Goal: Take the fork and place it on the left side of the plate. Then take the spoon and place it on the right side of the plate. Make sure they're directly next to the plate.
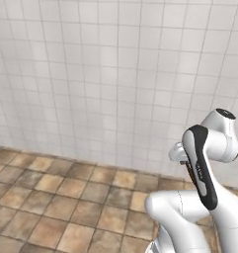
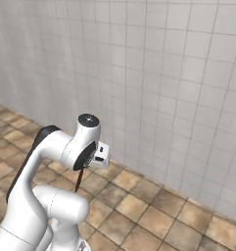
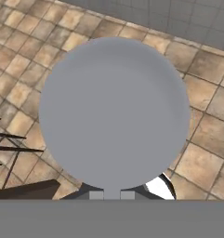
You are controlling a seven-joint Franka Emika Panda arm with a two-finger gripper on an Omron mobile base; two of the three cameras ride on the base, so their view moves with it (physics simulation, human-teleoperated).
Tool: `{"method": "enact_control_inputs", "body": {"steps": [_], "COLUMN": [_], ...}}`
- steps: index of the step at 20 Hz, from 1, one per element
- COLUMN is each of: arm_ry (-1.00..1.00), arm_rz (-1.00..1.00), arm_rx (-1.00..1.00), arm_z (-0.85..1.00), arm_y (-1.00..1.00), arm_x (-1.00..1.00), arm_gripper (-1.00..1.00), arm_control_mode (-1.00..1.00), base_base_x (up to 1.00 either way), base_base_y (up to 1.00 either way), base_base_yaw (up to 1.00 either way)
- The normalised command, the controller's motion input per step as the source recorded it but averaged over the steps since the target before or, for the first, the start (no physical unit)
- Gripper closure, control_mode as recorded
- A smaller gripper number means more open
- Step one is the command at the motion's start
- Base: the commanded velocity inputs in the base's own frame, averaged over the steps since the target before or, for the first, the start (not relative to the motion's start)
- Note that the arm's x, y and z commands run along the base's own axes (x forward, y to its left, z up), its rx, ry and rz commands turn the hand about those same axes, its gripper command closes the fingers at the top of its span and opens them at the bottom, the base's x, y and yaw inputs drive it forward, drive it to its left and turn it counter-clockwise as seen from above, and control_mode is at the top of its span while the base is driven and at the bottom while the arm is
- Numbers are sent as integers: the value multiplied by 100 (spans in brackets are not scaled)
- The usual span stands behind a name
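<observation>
wall: pale grey-white square tiles, thin grey grout | floor: mottled tan and brown square tiles, dark grout lines | arm: glossy white shell, black band at the joints | spoon: plain flat matte grey round bowl close before the hand camera, no markings

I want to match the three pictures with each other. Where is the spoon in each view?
Left base view: the spoon seems to be the thin brown-dark strip beside the arm, right of centre.
Right base view: its thin dark handle hangs at lower left.
Hand view: its round grey bowl sits at the centre.
Shared landmark: the tan tiled floor.
</observation>
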Motion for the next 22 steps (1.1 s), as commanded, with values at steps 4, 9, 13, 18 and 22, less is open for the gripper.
{"method": "enact_control_inputs", "body": {"steps": [4,9,13,18,22], "arm_ry": [0,0,0,0,0], "arm_rz": [0,0,0,0,0], "arm_rx": [0,0,0,0,0], "arm_z": [0,0,0,0,0], "arm_y": [0,0,0,0,0], "arm_x": [0,0,0,0,0], "arm_gripper": [100,100,100,100,100], "arm_control_mode": [100,100,100,100,100], "base_base_x": [77,76,75,77,80], "base_base_y": [5,5,6,7,9], "base_base_yaw": [47,47,48,46,43]}}
